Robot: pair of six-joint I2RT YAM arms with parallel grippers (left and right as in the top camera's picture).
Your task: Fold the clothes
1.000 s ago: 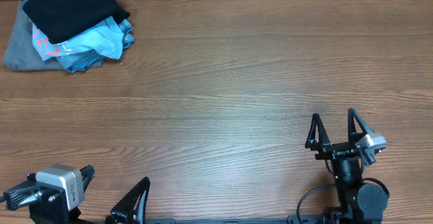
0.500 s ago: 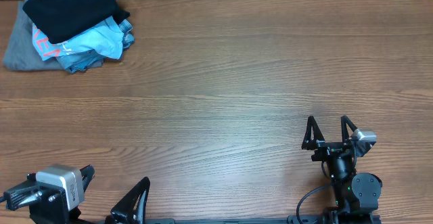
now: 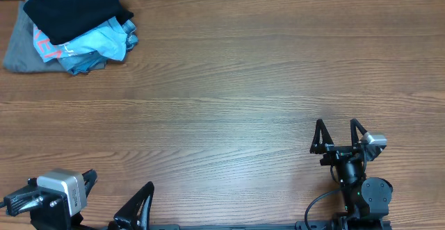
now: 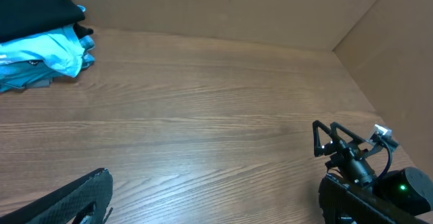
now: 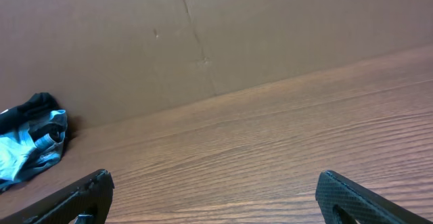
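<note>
We hold our left claw (image 3: 119, 183) and right claw (image 3: 338, 126) wide open and empty, the black T-shirt (image 3: 73, 7) well beyond both.

The right gripper (image 3: 338, 124) has two thin black fingers (image 5: 352, 207), each shaped as an open triangular frame. A small silver-grey camera block (image 3: 373, 141) sits beside them, and nearer is a round black joint housing (image 3: 377, 191) with a green light (image 4: 400, 188). A black cable (image 3: 315, 202) loops at its left. The left gripper (image 3: 119, 185) is also black, with a silver-grey box (image 3: 61, 188) on its left.
</note>
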